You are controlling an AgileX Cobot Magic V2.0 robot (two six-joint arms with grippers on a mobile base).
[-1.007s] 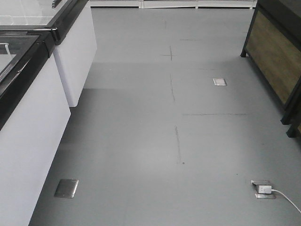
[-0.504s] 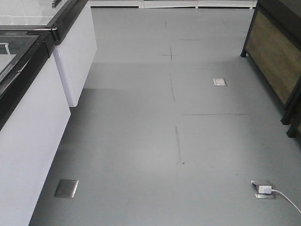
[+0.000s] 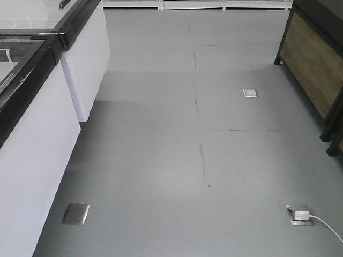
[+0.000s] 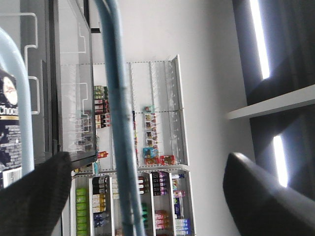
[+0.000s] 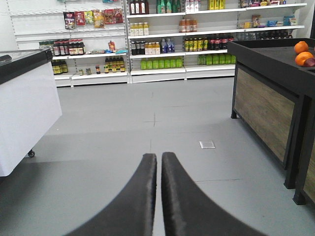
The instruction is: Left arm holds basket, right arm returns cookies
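Two pincers are in view for you, each through its own wrist camera.

Take the left pincer [image 4: 147,162] first. Its dark fingers [image 4: 34,196] stand wide apart at the bottom corners of the tilted picture, gripping nothing you can see. Beyond the left-hand finger, at the very edge, is the cookies box [image 4: 7,137]. It is dark navy and reads "Choco" in white before the frame cuts the word. Above that is a white oval logo too blurred to read, and below it a white label patch. A pale hoop of the basket [image 4: 25,123] curves just beside the box. The darker blue handle [image 4: 118,123] runs straight through the gap between the fingers, nearer the left-hand one, and you cannot tell whether it touches either. Far beyond the gap are store shelves [image 4: 162,147] of packets and bottles, their labels too small to read.

The right pincer [image 5: 159,156] has its fingers drawn almost together, with only a thin slit between them and nothing in it. Off to its left stands a white freezer cabinet [image 5: 24,113]. Ahead of the tips lies a floor plate [image 5: 207,144], and further on a drinks shelf wall [image 5: 172,49] with no legible writing. To its right is a black wood-panelled stand [image 5: 261,108] carrying oranges [image 5: 300,52].

The front view shows neither pincer. From left to right it has white cabinets [image 3: 37,160], grey floor [image 3: 177,134] and a white plug [image 3: 302,215].
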